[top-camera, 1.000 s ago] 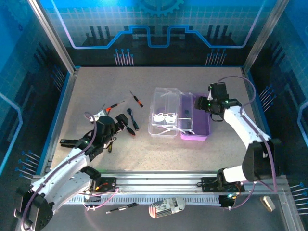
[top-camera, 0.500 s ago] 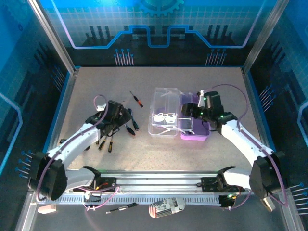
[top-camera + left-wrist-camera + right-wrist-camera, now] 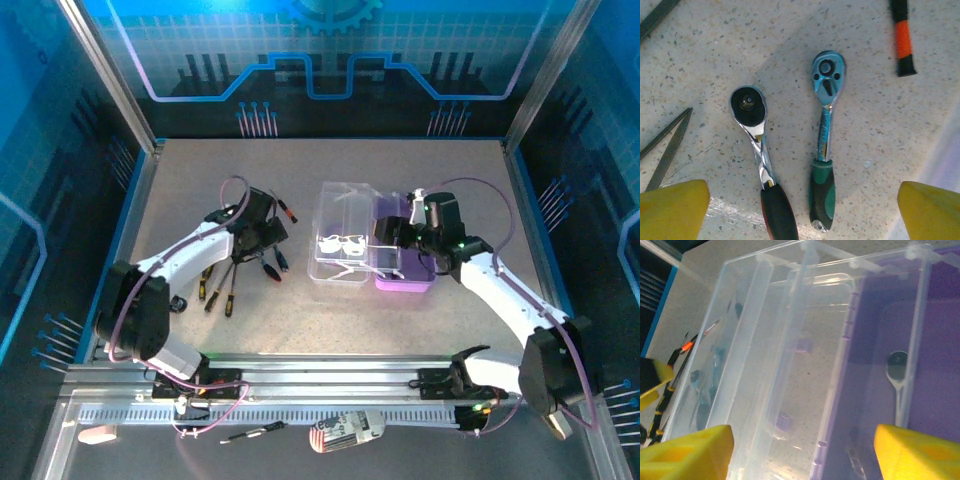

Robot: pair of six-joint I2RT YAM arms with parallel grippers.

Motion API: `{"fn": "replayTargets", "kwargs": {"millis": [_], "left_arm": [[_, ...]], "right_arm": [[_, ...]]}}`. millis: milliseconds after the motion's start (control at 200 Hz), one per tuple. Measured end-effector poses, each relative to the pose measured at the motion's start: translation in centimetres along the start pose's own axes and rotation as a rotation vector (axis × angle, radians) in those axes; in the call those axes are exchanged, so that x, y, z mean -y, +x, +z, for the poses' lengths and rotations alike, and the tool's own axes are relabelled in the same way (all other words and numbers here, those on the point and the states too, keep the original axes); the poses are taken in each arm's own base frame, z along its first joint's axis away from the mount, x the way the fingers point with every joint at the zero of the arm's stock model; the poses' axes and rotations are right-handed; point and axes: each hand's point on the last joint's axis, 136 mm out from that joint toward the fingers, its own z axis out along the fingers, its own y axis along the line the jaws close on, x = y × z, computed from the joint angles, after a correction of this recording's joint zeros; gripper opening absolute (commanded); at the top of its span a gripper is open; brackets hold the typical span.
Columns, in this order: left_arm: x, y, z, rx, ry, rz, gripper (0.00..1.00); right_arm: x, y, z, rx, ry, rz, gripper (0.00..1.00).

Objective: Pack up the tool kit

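Observation:
The tool kit lies open at mid-table, its clear lid (image 3: pixel 340 245) flat on the left and its purple base (image 3: pixel 410 268) on the right. My right gripper (image 3: pixel 392 235) hovers open over the hinge line. In the right wrist view, the right gripper (image 3: pixel 802 455) has lid (image 3: pixel 790 340) and base (image 3: pixel 935 315) under it, and a small ratchet (image 3: pixel 897 370) lies in the base. My left gripper (image 3: pixel 268 238) hangs open over loose tools. Between its fingertips (image 3: pixel 672 210) lie a black-handled ratchet (image 3: pixel 752 130) and a green-handled ratchet (image 3: pixel 825 145). A black-and-orange screwdriver handle (image 3: pixel 902 40) lies beyond them.
Several black-and-yellow handled screwdrivers (image 3: pixel 218 285) lie left of the ratchets. Thin metal screwdriver shafts lie at the left of the left wrist view. A loose screwdriver (image 3: pixel 255 432) and a white object (image 3: pixel 345 430) sit below the front rail. Blue walls enclose the table.
The left arm has moved a little forward and right, still above the loose tools. The right gripper has come left over the open box.

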Motion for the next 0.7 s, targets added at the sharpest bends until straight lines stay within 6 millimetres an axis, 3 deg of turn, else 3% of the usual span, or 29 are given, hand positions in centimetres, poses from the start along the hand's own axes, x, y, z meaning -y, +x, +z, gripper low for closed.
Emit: {"fn": "replayTargets", "kwargs": {"millis": [120,360,505,700], "left_arm": [[-0.5,0.4,0.5,-0.014,-0.019,0.020,0.57],[-1.9,1.1,1.6,-0.029,-0.057,0.035,0.56],[-3.0,1.7,3.4,-0.064,-0.119,0.051,0.52],[-3.8,2.0,4.6,-0.077,-0.158,0.073,0.50]], "right_arm": [[-0.3,0.4,0.1,-0.022,-0.018,0.020,0.55],[-0.9,0.1,-0.9,-0.003,-0.035,0.017,0.52],[-1.3,-0.3,-1.5,0.015,-0.045,0.011,0.46],[-1.2,0.4,-1.3,-0.003,-0.056,0.020,0.43]]}}
